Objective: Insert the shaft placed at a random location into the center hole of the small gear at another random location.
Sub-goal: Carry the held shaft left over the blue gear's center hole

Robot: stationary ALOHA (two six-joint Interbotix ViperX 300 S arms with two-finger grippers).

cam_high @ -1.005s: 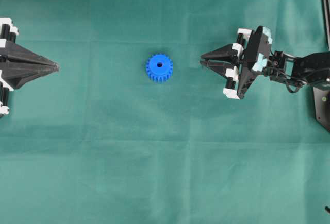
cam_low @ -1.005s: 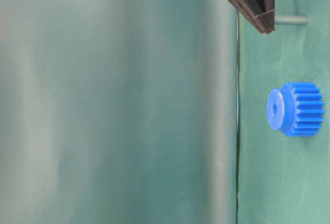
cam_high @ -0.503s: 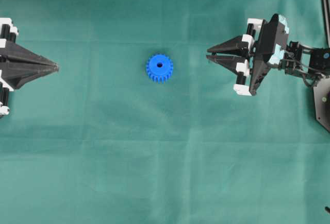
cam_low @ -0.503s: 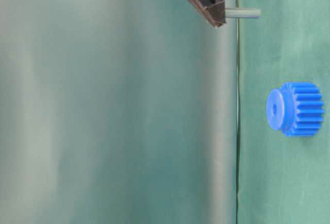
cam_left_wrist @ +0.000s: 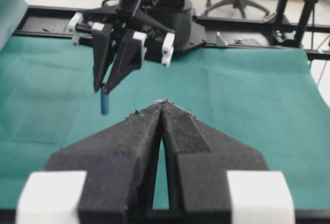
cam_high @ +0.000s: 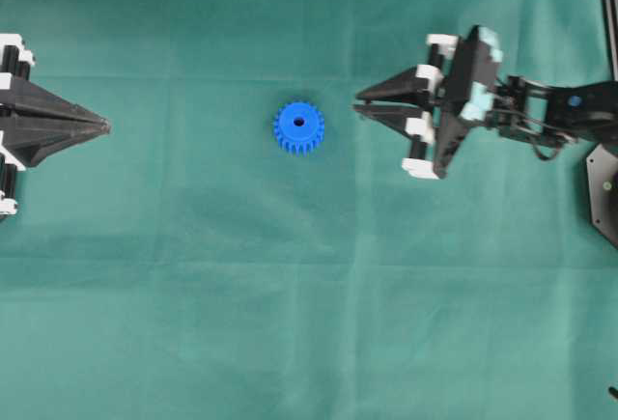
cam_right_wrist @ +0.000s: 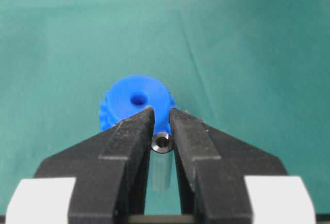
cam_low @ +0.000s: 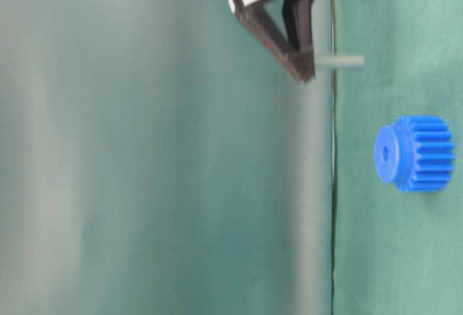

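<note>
We find the shaft (cam_right_wrist: pixel 162 142) clamped between the tips of the right hand (cam_high: pixel 359 112), hanging point-down above the green counter (cam_high: pixel 309 323) in the upper middle of the table-level view; right of centre in the overhead frame, that hand stands near the small gear (cam_high: pixel 298 127) but apart from it; the gear lies flat at the frame's middle, its center hole (cam_high: pixel 298 123) open and facing up; at the far left edge we see the left hand (cam_high: pixel 104 127) clenched on nothing, well apart from the gear.
</note>
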